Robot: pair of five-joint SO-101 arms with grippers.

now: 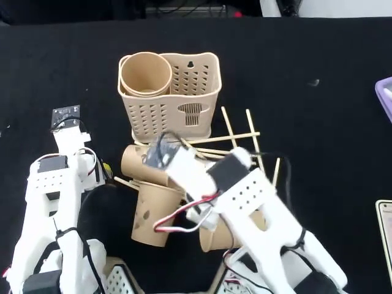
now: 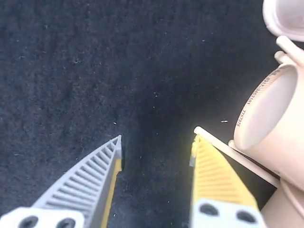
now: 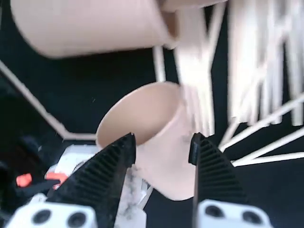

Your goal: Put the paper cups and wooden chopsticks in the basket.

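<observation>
On the black table (image 1: 318, 55), the left gripper (image 2: 156, 141) hangs over bare cloth with its grey and yellow fingers spread apart and nothing between them. Just beside the yellow finger lies the end of a thin pale wooden chopstick (image 2: 237, 156), which passes close by the rim of a light-brown paper cup on its side (image 2: 273, 118). In the high view three such cups lie on the table. The first cup (image 1: 135, 162) is just in front of the basket, the second cup (image 1: 152, 217) is nearer the arms, and the third cup (image 1: 214, 239) is partly under the right arm. The beige perforated plastic basket (image 1: 190, 92) stands upright near the middle of the table, with a stack of nested paper cups (image 1: 146, 73) in its left end. The right gripper (image 3: 161, 142) has its black fingers apart, one on each side of a lying paper cup (image 3: 152, 118); whether they touch it cannot be told. To the right of the basket's foot, loose wooden chopsticks (image 1: 229, 138) lie crossed on the table. A purple-rimmed object (image 1: 384, 92) sits at the table's right edge.
</observation>
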